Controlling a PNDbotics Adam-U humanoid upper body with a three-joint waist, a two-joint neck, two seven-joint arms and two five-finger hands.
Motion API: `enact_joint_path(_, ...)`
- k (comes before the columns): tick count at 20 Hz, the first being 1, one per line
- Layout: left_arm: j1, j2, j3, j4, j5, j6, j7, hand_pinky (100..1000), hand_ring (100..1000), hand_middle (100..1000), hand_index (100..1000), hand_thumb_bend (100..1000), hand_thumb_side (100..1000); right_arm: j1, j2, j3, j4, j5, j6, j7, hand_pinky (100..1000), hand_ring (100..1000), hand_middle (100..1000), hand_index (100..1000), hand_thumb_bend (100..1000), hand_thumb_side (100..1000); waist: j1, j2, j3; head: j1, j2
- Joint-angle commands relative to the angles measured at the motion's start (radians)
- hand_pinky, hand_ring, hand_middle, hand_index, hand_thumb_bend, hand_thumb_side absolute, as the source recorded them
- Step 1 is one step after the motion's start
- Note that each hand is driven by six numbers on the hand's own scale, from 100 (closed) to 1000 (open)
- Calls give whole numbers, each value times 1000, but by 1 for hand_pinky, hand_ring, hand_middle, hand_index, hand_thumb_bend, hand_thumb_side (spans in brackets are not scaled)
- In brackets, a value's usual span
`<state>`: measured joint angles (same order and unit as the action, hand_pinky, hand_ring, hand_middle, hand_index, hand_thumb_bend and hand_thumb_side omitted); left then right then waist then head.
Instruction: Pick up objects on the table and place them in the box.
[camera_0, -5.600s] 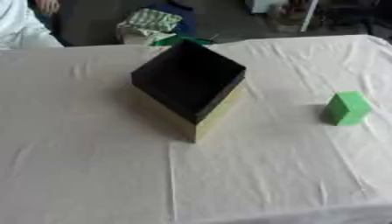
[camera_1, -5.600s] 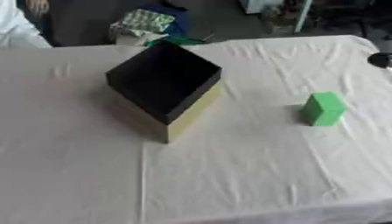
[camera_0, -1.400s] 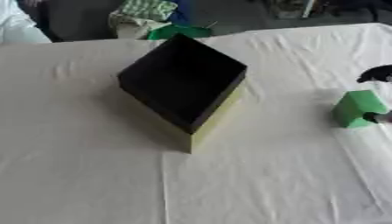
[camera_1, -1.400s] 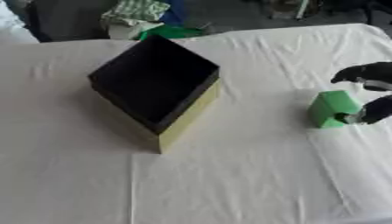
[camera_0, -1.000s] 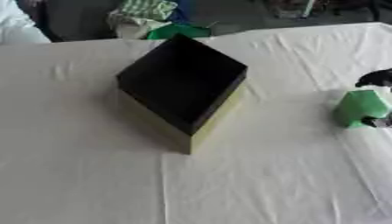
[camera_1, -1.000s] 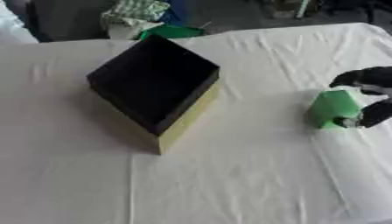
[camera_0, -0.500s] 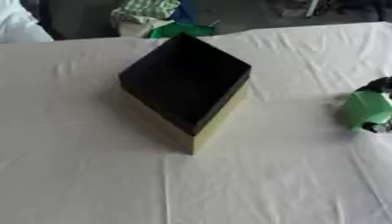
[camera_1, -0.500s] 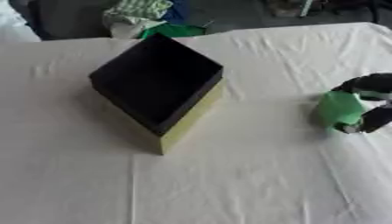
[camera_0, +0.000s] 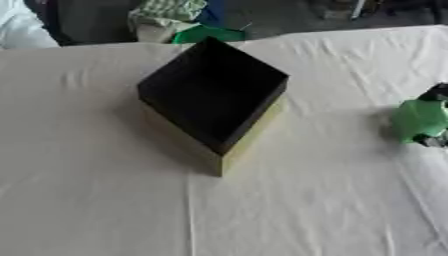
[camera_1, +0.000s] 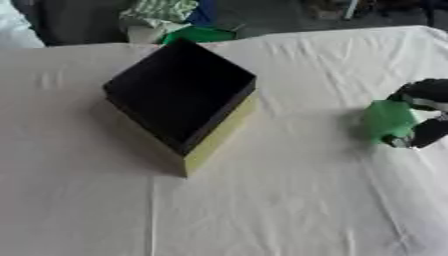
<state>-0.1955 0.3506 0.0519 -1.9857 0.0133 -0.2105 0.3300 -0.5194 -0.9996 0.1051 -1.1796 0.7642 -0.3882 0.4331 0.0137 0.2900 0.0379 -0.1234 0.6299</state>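
Green block (camera_1: 386, 121) now tipped and pulled toward the right edge vs a sec ago, right hand (camera_1: 423, 114) curled round it (fingers above and below), block low over white cloth (camera_1: 289, 200), open black box (camera_1: 179, 93) w/ yellow sides well apart to the left, mid-table.

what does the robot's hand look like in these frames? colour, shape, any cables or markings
Only the right hand shows, at the right edge. It is black, with rounded, chunky fingers and a light silvery band or joint across the upper one. No cables or markings can be made out. The left hand is not in view.
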Motion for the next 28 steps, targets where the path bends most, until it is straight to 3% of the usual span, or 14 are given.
enact_joint_path(1, -6, 16, 10, -14, 2, 0, -1, 626, 658, 583, 737, 130, 1000, -27, -57, -16, -41, -32, 5, -12, 836, 686, 598, 748, 130, 503, -4, -24, -3, 12, 3)
enact_joint_path(7, -2, 21, 7, -14, 2, 2, 0, 627, 658, 583, 737, 131, 1000, -90, -91, -20, -140, -104, 13, 16, 847, 690, 604, 754, 102, 493, -17, -37, -10, 23, 17)
enact_joint_path(12, -8, 22, 1, -14, 6, 3, -7, 628, 659, 584, 737, 132, 1000, -175, -73, 11, -187, -146, 11, 79, 860, 703, 617, 762, 100, 511, -31, -49, 1, 11, 16)
enact_joint_path(20, -33, 20, -12, -14, 21, -2, -22, 631, 659, 585, 738, 134, 1000, -322, 37, 79, -169, -166, -12, 164, 843, 696, 608, 766, 100, 540, -44, -58, 29, -16, 16)
enact_joint_path(28, -81, 27, -31, -14, 34, -18, -44, 633, 671, 589, 741, 136, 1000, -447, 159, 123, -118, -164, -34, 206, 827, 688, 598, 768, 100, 567, -45, -49, 56, -59, 19)
